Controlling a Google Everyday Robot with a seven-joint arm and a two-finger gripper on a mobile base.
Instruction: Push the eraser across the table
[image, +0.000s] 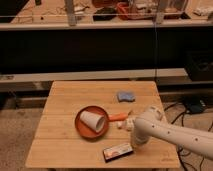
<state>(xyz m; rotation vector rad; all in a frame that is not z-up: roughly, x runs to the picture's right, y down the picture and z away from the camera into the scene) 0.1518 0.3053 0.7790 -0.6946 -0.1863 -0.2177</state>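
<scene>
The eraser (118, 151) lies flat near the front edge of the table (65, 105), a long block with black edges, a white top and a red-orange patch at its left end. It is turned a little, its right end further back. My gripper (134, 145) is at the end of the white arm that comes in from the right. It is down at the eraser's right end, touching or nearly touching it. The arm's wrist hides the fingers.
An orange plate (86, 128) with a white cup (93, 121) on its side sits mid-table. An orange carrot-like piece (118, 117) and a small white lumpy object (121, 124) lie just right of it. A blue-grey pad (125, 96) lies further back. Shelving stands behind.
</scene>
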